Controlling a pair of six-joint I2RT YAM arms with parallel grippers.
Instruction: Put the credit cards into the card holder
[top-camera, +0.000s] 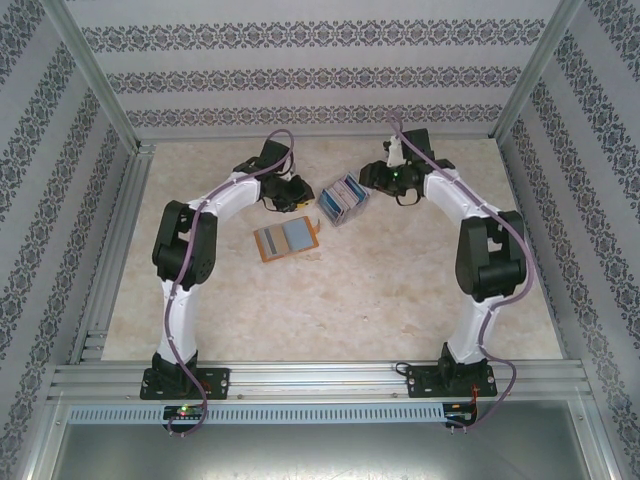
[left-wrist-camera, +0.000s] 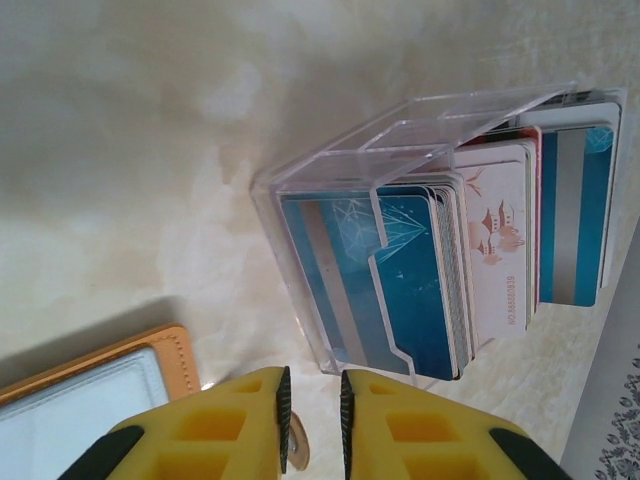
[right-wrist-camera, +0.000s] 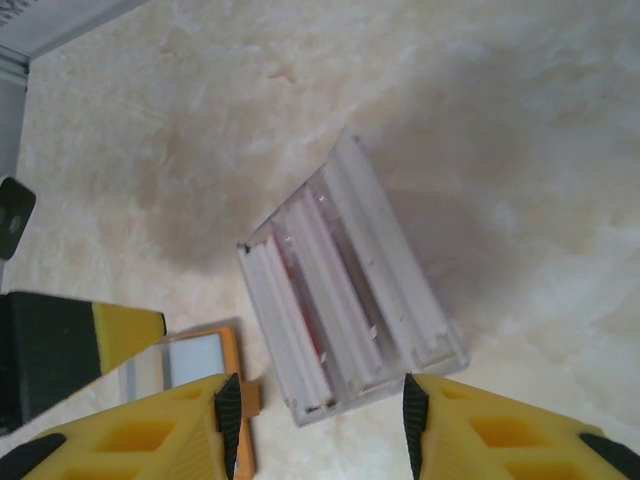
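Note:
The card holder (top-camera: 287, 240) lies open and flat on the table, orange-brown, with a grey-blue card (top-camera: 297, 235) on its right half. More credit cards (left-wrist-camera: 400, 280), blue, pinkish-white and blue with a grey stripe, stand on edge in a clear plastic box (top-camera: 343, 200). My left gripper (left-wrist-camera: 313, 420) hovers just short of the box's near corner, its jaws a narrow gap apart with nothing between them. The holder's orange edge (left-wrist-camera: 175, 350) shows at the lower left. My right gripper (right-wrist-camera: 321, 420) stands half open, straddling the near end of the box (right-wrist-camera: 350, 300) without touching it.
The holder's orange rim (right-wrist-camera: 232, 350) lies left of the box in the right wrist view. The left arm's yellow finger (right-wrist-camera: 120, 330) pokes in there too. Patterned walls and metal rails (top-camera: 110, 260) enclose the beige table.

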